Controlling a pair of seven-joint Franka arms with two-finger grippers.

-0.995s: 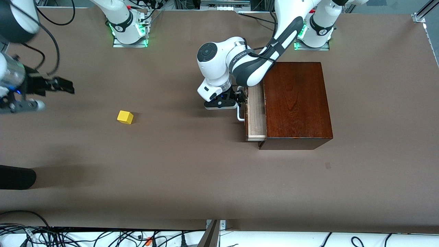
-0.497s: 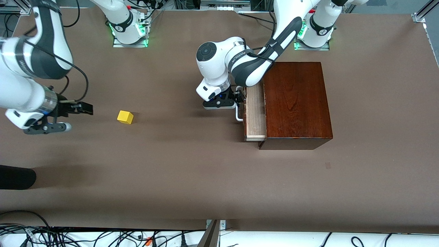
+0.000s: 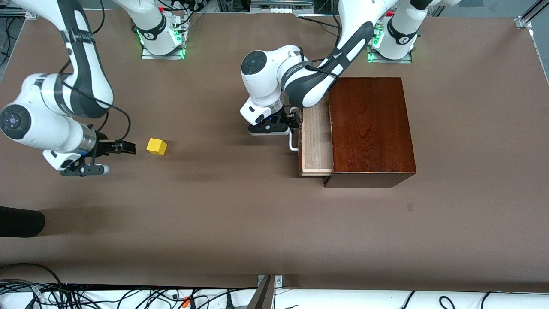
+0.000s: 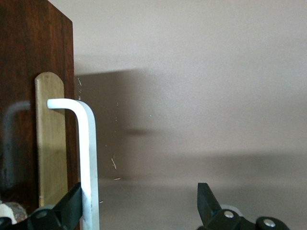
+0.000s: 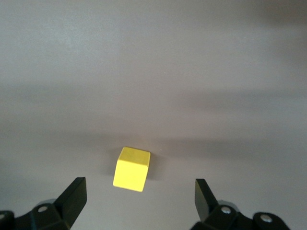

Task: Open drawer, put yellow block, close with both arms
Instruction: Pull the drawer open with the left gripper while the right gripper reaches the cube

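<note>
Since a second ago your right gripper (image 3: 122,147) has swung in from the table's edge to just short of the yellow block (image 3: 156,146), and the drawer (image 3: 316,141) has slid a little farther out of the mahogany box (image 3: 369,128). The yellow block sits on the bare table (image 3: 240,214), well apart from the box, toward the right arm's end. In the right wrist view the block (image 5: 132,168) lies straight ahead of the wide-apart fingers (image 5: 74,196), between their lines though not yet between them, so this arm is clearly the nearer one; its hand is still high over the table and points nearly straight down. At the box, your left gripper (image 3: 291,123) is at the white bar handle (image 3: 293,139); one fingertip (image 4: 72,206) touches the handle (image 4: 88,163), the other stands well clear, so the jaws are open, hooking rather than clamping.
</note>
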